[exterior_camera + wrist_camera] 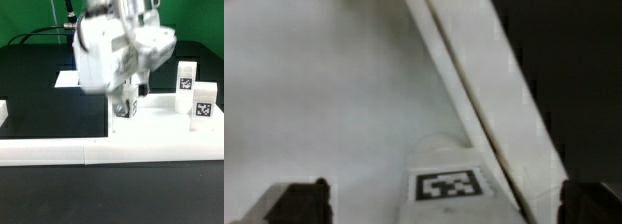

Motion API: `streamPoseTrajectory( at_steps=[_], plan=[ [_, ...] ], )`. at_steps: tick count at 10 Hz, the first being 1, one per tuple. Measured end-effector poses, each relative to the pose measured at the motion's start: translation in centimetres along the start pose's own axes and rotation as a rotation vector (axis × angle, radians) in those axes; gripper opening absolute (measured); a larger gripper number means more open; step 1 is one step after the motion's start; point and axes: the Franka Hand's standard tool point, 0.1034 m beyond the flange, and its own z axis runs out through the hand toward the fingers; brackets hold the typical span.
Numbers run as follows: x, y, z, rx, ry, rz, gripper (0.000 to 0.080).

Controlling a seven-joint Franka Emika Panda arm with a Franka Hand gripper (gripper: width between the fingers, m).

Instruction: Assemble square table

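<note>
The square table's white slab (165, 127) lies flat on the black table, and two tagged leg blocks (185, 78) (203, 105) stand at its far right. My gripper (126, 100) hangs low over the slab's left part, astride a third tagged leg (124, 109). In the wrist view this leg (452, 185) sits between my dark fingertips (299, 200), with a clear gap on each side. The gripper (446, 203) is open. The slab's surface (313, 100) and its raised rim (473, 90) fill most of the wrist view. The arm hides the slab's back left corner.
The long low white border wall (60, 152) runs along the front. A small white piece (3, 110) sits at the exterior view's left edge. A flat white board (65, 78) shows behind the arm. Black table lies beyond the rim (571, 80).
</note>
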Motion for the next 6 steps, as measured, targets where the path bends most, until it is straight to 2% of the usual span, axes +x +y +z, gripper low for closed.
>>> streamPoseTrajectory(
  at_steps=[1, 2, 6],
  plan=[
    [-0.33, 0.04, -1.26, 0.009, -0.014, 0.001, 0.0646],
    [-0.85, 0.16, -1.79, 0.013, -0.023, -0.005, 0.0649],
    [-0.89, 0.49, -1.45, 0.007, -0.018, -0.009, 0.0649]
  ],
)
